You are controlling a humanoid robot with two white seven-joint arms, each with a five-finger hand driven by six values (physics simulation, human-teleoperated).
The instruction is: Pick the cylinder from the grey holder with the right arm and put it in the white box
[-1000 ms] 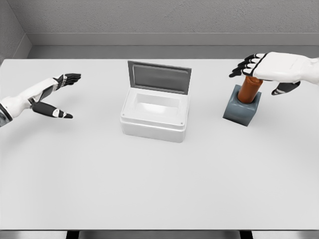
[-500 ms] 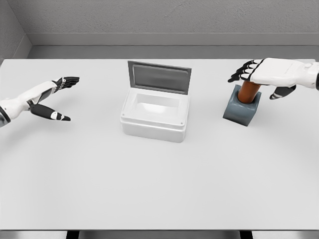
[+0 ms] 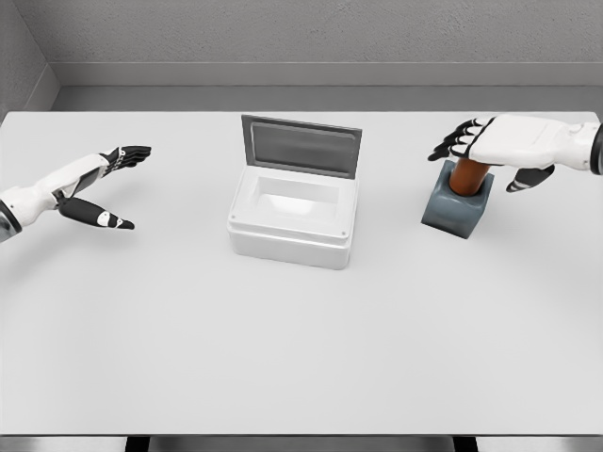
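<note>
right hand (image 3: 504, 143) open over rigid, probably smooth cylinder (image 3: 467, 175) (seated in grey holder (image 3: 456, 209)); grip exposed shaft, then carry toward 9 o'clock.

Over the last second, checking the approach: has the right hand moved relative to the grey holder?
Yes. The right hand has come down closer to the grey holder, covering more of the cylinder.
</note>
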